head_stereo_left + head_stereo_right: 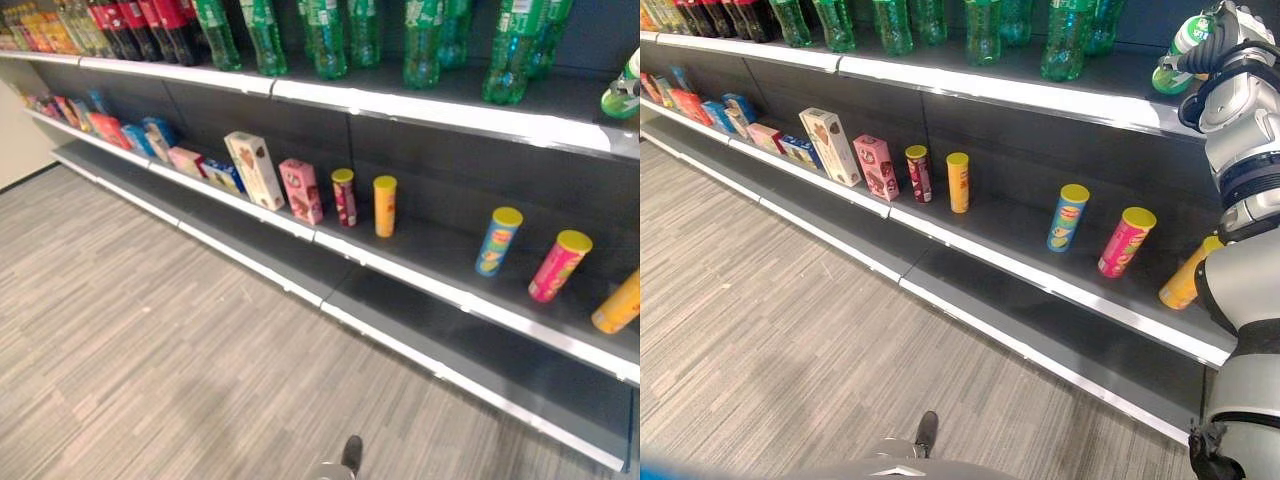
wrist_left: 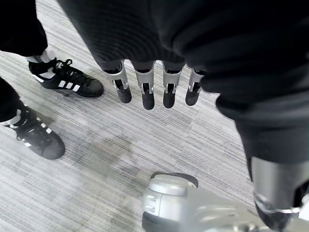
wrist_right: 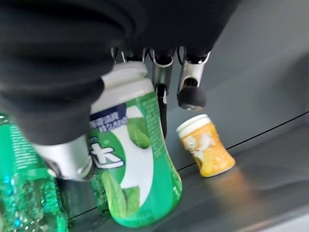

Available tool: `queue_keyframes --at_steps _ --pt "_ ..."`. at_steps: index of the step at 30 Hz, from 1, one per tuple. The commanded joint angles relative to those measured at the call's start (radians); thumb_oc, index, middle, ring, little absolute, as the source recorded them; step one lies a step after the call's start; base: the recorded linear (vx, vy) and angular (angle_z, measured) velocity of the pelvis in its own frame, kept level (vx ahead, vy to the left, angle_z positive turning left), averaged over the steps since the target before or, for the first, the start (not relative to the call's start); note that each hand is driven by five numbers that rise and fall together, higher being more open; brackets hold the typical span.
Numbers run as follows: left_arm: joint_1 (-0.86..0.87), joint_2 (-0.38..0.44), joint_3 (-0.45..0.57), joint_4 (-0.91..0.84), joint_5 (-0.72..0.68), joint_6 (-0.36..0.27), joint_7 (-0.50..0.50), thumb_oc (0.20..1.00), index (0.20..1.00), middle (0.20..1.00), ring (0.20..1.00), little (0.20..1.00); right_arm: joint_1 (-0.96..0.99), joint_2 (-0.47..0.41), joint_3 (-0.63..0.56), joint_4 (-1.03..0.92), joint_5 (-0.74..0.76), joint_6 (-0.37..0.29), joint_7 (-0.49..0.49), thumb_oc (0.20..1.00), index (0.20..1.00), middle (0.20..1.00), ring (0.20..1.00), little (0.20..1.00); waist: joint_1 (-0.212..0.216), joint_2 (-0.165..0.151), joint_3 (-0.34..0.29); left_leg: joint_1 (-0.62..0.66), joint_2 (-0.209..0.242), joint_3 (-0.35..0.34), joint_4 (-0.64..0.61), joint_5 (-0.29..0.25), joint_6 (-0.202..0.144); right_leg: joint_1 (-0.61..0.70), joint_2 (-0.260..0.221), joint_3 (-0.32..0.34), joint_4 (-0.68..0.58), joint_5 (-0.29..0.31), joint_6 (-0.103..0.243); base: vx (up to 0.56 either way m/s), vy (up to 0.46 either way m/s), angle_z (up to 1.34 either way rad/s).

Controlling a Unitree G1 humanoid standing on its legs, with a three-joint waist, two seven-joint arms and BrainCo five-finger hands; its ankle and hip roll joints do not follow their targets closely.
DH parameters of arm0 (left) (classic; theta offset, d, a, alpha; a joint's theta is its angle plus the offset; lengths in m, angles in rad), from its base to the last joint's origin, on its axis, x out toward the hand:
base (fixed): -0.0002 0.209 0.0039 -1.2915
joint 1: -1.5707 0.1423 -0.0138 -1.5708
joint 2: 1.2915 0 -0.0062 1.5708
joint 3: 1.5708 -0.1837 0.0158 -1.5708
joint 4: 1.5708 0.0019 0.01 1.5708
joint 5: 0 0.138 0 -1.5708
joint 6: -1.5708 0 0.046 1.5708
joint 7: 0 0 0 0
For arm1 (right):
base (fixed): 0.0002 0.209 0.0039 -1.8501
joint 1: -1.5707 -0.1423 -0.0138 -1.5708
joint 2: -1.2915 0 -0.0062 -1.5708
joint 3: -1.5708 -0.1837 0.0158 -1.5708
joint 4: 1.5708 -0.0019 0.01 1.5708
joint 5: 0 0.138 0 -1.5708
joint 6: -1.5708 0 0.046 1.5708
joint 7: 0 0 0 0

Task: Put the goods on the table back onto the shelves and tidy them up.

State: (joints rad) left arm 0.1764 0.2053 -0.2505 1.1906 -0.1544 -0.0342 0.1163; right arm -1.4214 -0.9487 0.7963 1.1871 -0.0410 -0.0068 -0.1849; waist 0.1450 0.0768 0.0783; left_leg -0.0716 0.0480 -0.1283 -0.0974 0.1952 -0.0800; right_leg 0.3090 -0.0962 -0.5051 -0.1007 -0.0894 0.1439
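My right hand is up at the right end of the top shelf, shut on a green and white bottle with a white cap. The thumb presses one side and the fingers reach past the other. The bottle leans, its base at or just above the shelf board; I cannot tell which. A small orange tub stands upright on the shelf just beyond it. My left hand hangs over the grey floor with straight fingers, holding nothing.
Green soda bottles line the top shelf, with dark cola bottles further left. The middle shelf carries snack boxes and upright tube cans. A person's black shoes stand near my left hand.
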Motion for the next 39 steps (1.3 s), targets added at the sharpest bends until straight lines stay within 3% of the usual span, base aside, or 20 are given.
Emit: queue_keyframes --at_steps 1,36,39 --pt "-0.089 0.052 -0.038 0.020 -0.005 -0.007 0.008 1.000 1.000 1.000 1.000 1.000 -0.127 -0.033 0.087 0.026 -0.026 -0.006 -0.008 0.200 0.200 0.200 0.200 0.200 0.011 -0.072 0.027 0.080 0.083 0.085 0.031 -0.140 -0.136 -0.065 -0.062 0.074 0.056 -0.072 -0.007 0.02 -0.011 0.04" --pt "-0.082 0.053 -0.039 -0.010 -0.003 -0.019 0.019 1.000 1.000 1.000 1.000 1.000 -0.127 -0.030 0.111 0.061 -0.063 0.001 -0.001 0.200 0.200 0.200 0.200 0.200 -0.015 -0.089 0.039 0.095 0.079 0.119 0.035 -0.167 -0.119 -0.096 -0.068 0.131 0.062 -0.069 -0.004 0.00 0.001 -0.02" --pt "-0.102 0.092 -0.042 0.010 0.047 -0.020 -0.010 1.000 1.000 1.000 1.000 1.000 -0.098 -0.008 0.089 0.043 -0.061 0.000 0.003 0.200 0.200 0.200 0.200 0.200 -0.022 -0.087 0.038 0.095 0.081 0.122 0.036 -0.167 -0.119 -0.097 -0.069 0.133 0.061 -0.068 -0.002 0.00 0.005 -0.01"
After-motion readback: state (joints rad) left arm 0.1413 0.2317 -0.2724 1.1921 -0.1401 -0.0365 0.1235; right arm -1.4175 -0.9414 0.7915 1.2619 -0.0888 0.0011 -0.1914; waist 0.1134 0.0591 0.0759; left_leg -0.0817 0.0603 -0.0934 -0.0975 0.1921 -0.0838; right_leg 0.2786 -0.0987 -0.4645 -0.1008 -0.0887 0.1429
